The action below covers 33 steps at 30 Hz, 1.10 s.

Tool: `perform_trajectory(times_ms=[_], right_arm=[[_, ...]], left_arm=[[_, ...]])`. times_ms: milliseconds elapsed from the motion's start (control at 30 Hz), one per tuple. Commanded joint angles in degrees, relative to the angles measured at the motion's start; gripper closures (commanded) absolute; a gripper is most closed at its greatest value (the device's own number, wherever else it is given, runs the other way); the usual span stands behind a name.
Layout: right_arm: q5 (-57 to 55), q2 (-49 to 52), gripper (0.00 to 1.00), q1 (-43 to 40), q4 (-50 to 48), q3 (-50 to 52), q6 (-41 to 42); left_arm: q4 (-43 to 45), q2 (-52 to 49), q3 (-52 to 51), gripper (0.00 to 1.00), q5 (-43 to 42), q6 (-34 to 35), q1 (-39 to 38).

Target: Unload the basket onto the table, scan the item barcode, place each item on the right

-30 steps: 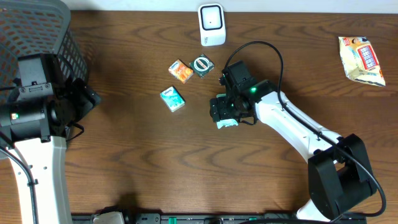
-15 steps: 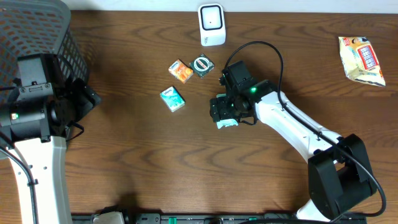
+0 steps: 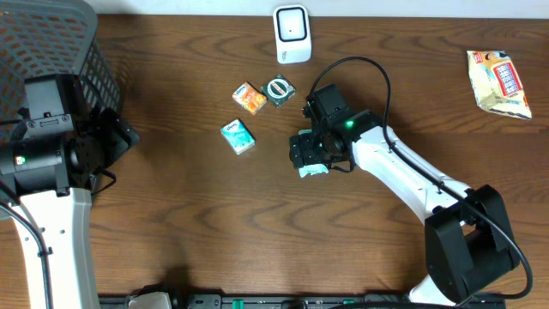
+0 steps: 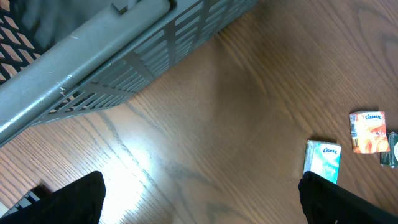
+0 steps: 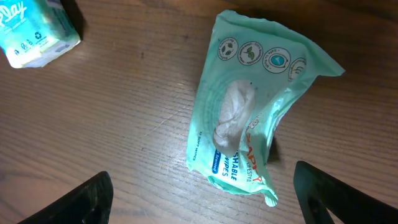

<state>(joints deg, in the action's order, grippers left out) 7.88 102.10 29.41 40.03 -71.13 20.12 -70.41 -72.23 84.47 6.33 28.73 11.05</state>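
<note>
Top left, we've got the grey mesh basket point(image 3: 60, 39), partly covered by the left arm, and we cannot tell what it holds. Down on the bench point(image 3: 206, 223) the mint-green wipes pack point(image 5: 249, 112) lies flat and crumpled, with a white patch in the middle, round icons at one end and a blue strip at the other. The right claw point(image 5: 202, 180) hangs over it, spread wide, gripping nothing. The left claw point(image 4: 200, 186) is wide too, beside the basket.
</note>
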Motion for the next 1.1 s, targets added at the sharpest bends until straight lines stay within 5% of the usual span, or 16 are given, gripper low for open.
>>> perform_trajectory(times_ms=[0,300,600,1067], right_arm=[[-1.57,-0.52,0.13,0.33,0.0,-0.42,-0.46],[-1.77,-0.52,0.22,0.33,-1.49,-0.42,-0.44],[-1.75,-0.52,0.63,0.7,-1.53,-0.42,-0.44],[-10.27,2.4,0.69,5.55,-5.57,-0.39,-0.46]], left_arm=[[-0.09,0.0,0.13,0.02,0.17,0.52,0.2],[-0.09,0.0,0.13,0.03,0.17,0.52,0.2],[-0.09,0.0,0.13,0.02,0.17,0.52,0.2],[-0.09,0.0,0.13,0.02,0.17,0.52,0.2]])
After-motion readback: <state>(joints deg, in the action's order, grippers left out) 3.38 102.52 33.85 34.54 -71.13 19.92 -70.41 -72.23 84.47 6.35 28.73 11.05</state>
